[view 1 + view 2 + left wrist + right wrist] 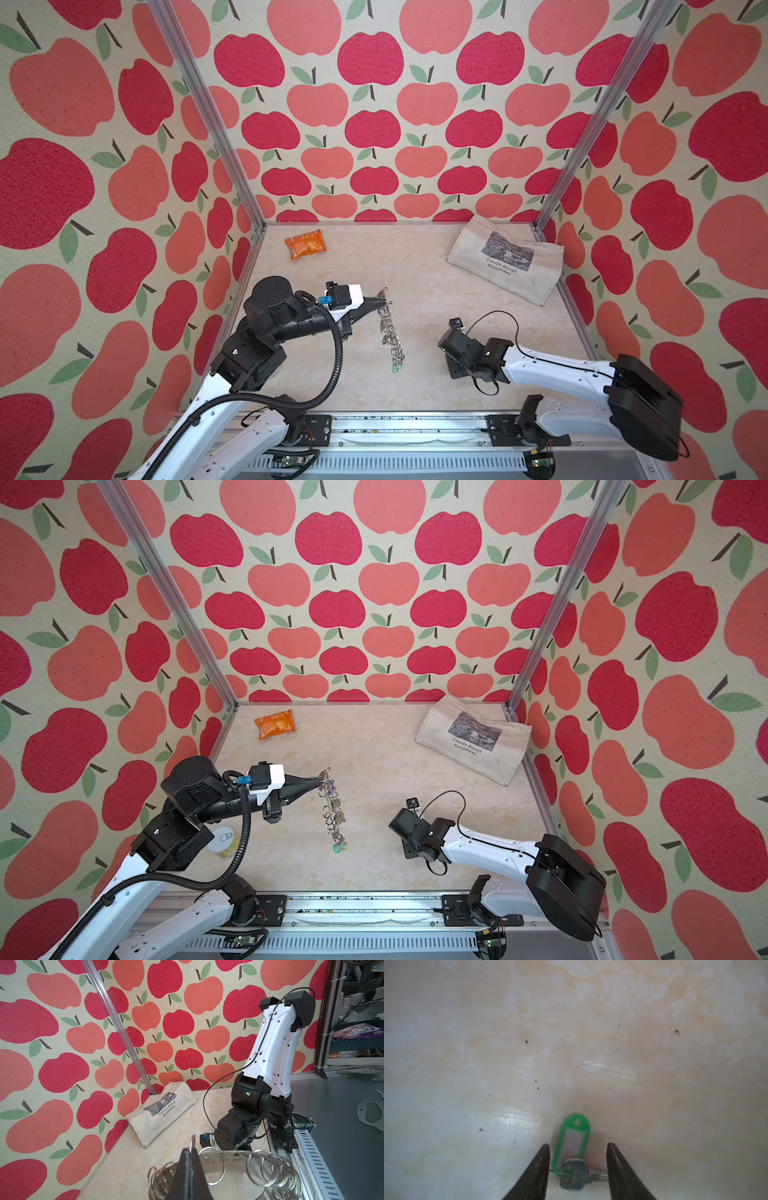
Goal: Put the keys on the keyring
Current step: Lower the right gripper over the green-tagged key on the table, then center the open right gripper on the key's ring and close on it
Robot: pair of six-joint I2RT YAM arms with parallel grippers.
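Observation:
The keyring (388,332) hangs edge-on above the table's middle, a flat metal band (232,1159) lined with wire rings. My left gripper (190,1150) is shut on one small wire ring at its top. Several keys hang on the keyring, one with a green tag (398,368) at its lower end. Right of it, my right gripper (578,1144) points down at the table, open. A silver key (574,1175) with a green tag (572,1138) lies flat between its fingers. In both top views the right wrist (469,353) hides this key and the fingers.
An orange foil packet (305,244) lies at the back left and a canvas bag (507,257) at the back right corner. A pull-tab can (224,840) stands under the left arm. The arms' metal rail (395,432) runs along the front edge.

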